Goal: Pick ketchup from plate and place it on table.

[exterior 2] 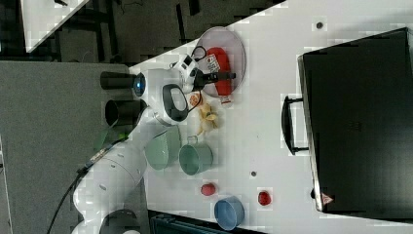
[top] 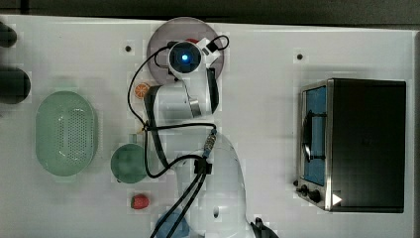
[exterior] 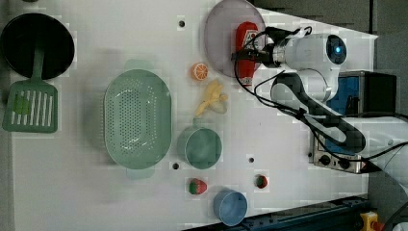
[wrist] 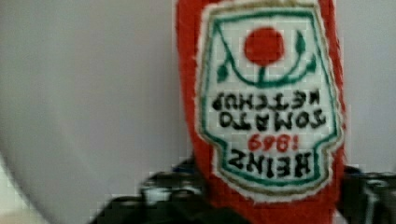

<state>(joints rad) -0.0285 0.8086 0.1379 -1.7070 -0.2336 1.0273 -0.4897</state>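
The ketchup (exterior: 247,32), a red bottle with a white label, lies flat on the greyish-lilac plate (exterior: 219,33) at the far edge of the white table (top: 267,99). My gripper (exterior: 248,53) reaches across the bottle's middle. In the wrist view the ketchup (wrist: 266,107) runs between my black fingers (wrist: 173,191), which press against both its sides, over the plate (wrist: 93,93). From the right view the gripper (exterior 2: 219,76) crosses the ketchup (exterior 2: 225,87) on the plate (exterior 2: 234,41). The arm covers most of the plate (top: 159,39) in the top view.
Next to the plate lie an orange slice (exterior: 200,71) and a yellow peel-like piece (exterior: 211,98). A green basket (exterior: 138,119), green cup (exterior: 202,147), strawberry (exterior: 197,186) and blue cup (exterior: 231,207) stand further off. A toaster oven (top: 356,144) fills the top view's right.
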